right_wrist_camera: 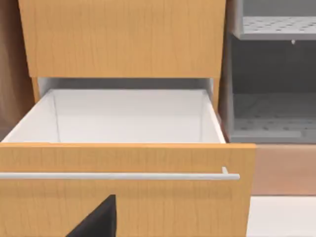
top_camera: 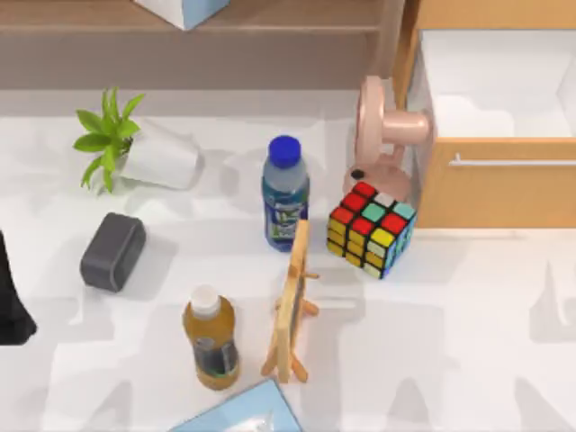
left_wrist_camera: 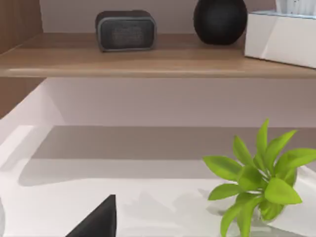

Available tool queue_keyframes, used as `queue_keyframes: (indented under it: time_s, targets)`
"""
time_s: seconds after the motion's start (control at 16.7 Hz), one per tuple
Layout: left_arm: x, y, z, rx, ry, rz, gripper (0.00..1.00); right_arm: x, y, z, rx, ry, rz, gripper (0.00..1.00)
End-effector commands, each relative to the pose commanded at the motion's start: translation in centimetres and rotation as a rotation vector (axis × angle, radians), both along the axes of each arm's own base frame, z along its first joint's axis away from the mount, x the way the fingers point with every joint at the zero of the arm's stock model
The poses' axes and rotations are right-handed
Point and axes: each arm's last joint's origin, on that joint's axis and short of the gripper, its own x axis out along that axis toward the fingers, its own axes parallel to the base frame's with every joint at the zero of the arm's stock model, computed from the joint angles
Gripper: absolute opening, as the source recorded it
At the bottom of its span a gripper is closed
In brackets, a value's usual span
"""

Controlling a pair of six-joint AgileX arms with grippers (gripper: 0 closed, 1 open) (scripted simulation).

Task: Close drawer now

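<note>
At the upper right of the top view you see the drawer [top_camera: 499, 135] pulled out, its white inside bare and its light-brown front facing the tabletop [top_camera: 468, 324], with the thin silver bar handle [top_camera: 513, 163] running across that front. From the right wrist view you look straight at the drawer [right_wrist_camera: 123, 197]: the handle [right_wrist_camera: 118, 176] crosses the front, the white walls behind it enclose nothing, and a closed wooden front sits above it. You cannot tell how the right pincer's fingers stand from these views.

Your left arm [top_camera: 11, 297] sits at the left edge of the top view, and you cannot tell its pincer's state either.

Count two bottles on the tabletop: a blue-capped one [top_camera: 285, 193] at centre and a white-capped one with amber liquid [top_camera: 211, 337] lower down. Between them and to the right stands one small wooden easel [top_camera: 292, 306]. One colour cube [top_camera: 371, 229] lies just in front of one pink fan [top_camera: 387, 135], which stands beside the drawer's left wall. One potted plant [top_camera: 135, 148] lies tipped at upper left, and one dark grey speaker [top_camera: 112, 252] sits below it.

In the left wrist view a shelf [left_wrist_camera: 148, 61] carries a second grey speaker [left_wrist_camera: 126, 29], one black rounded object [left_wrist_camera: 219, 19] and one white box [left_wrist_camera: 281, 39].
</note>
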Motion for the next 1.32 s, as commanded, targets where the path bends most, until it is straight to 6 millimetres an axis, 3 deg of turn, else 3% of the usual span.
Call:
queue_keyframes:
  time_s: [0.24, 0.54, 0.9, 1.14, 1.32]
  targets:
    - [0.0, 0.0, 0.0, 0.0, 0.0, 0.0, 1.0, 0.0, -0.1, 1.0, -0.001, -0.018, 0.002, 1.0]
    - [0.0, 0.0, 0.0, 0.0, 0.0, 0.0, 1.0, 1.6, -0.6, 5.7, -0.005, -0.039, 0.003, 1.0]
    - [0.0, 0.0, 0.0, 0.0, 0.0, 0.0, 1.0, 7.9, -2.7, 10.6, -0.001, -0.001, 0.0, 1.0]
    - [0.0, 0.0, 0.0, 0.0, 0.0, 0.0, 1.0, 12.1, -4.5, 11.8, 0.002, 0.009, 0.0, 1.0]
    - [0.0, 0.0, 0.0, 0.0, 0.0, 0.0, 1.0, 13.7, -5.3, 12.2, 0.0, 0.001, 0.0, 1.0]
